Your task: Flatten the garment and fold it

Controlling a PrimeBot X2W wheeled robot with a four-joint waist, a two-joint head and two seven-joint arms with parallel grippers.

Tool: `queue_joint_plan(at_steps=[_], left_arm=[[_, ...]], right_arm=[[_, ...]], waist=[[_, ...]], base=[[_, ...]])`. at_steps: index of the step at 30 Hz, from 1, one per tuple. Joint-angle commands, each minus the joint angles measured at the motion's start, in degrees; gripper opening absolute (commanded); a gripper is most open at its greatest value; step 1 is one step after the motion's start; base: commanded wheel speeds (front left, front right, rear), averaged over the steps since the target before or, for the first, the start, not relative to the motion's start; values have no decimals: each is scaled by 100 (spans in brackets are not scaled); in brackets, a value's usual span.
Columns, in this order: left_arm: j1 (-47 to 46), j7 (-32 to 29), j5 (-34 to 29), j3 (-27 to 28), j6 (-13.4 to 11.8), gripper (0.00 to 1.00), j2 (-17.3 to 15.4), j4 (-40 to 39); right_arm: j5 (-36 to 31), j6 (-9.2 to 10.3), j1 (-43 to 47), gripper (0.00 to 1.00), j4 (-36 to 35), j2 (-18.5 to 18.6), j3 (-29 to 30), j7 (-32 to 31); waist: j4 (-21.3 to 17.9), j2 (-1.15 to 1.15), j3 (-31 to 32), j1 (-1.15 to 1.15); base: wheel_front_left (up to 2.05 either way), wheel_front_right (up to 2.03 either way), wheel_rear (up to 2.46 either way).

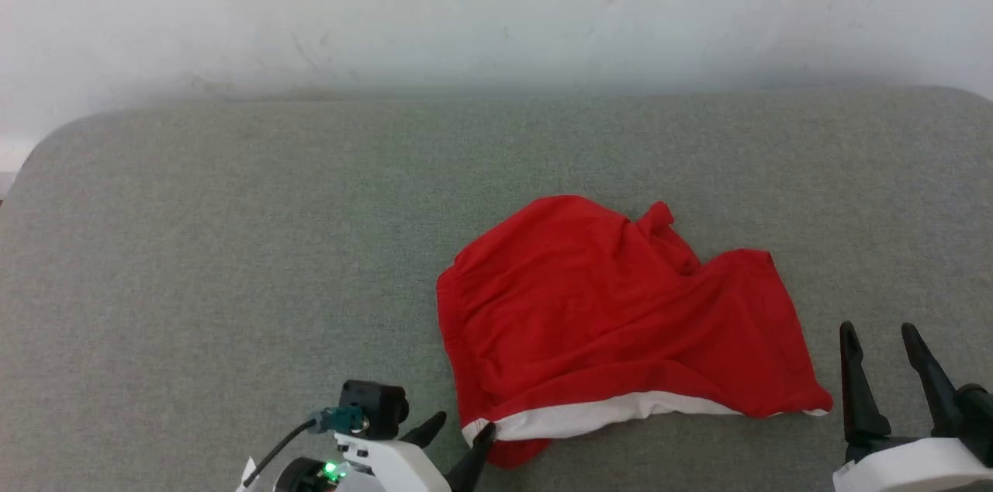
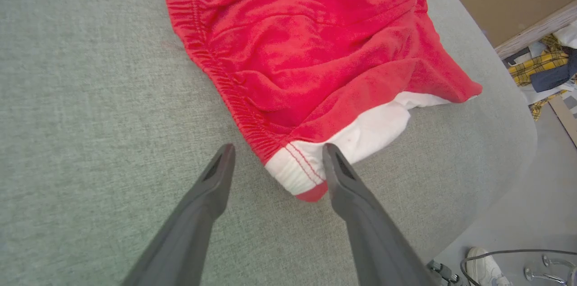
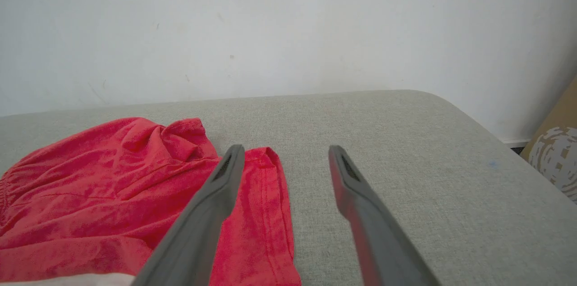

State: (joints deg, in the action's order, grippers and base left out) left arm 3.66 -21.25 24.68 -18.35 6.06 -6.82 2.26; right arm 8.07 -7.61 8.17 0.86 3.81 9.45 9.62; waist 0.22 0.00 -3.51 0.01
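Note:
The garment [image 1: 613,313] is a pair of bright red shorts lying rumpled on the grey cushion, right of centre, with a white band along its near edge. Its gathered waistband [image 2: 212,60] runs down the left side. My left gripper [image 1: 464,424] is open at the garment's near left corner; in the left wrist view its fingers [image 2: 216,182] straddle the white corner [image 2: 297,171] without closing on it. My right gripper [image 1: 880,337] stands open just right of the garment's right edge [image 3: 275,214], holding nothing. Any lettering is hidden.
The grey cushioned surface [image 1: 233,244] spreads wide to the left and behind the garment, backed by a white wall [image 1: 496,3]. Its right edge drops to a floor with a cardboard box [image 2: 505,2], piled clothes [image 2: 545,69] and a white shoe [image 2: 484,268].

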Motion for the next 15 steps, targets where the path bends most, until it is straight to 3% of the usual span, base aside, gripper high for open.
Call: queue_joint_plan(at_steps=[1,7,15], left_arm=[[41,-15,-27,12,-37,100,-43,-37],[58,-352,-52,-27,-245,100,-51,-124],[70,-562,62,-191,-259,100,31,-35]], right_arm=[[-37,12,-81,100,6,-18,16,12],[-38,12,-180,100,136,-42,2,59],[-48,12,-289,100,306,-57,-44,102]], waist=[[-26,0,-66,-1],[-43,0,-190,-1],[-36,0,-267,-1]], base=[[0,0,0],[0,0,0],[0,0,0]])
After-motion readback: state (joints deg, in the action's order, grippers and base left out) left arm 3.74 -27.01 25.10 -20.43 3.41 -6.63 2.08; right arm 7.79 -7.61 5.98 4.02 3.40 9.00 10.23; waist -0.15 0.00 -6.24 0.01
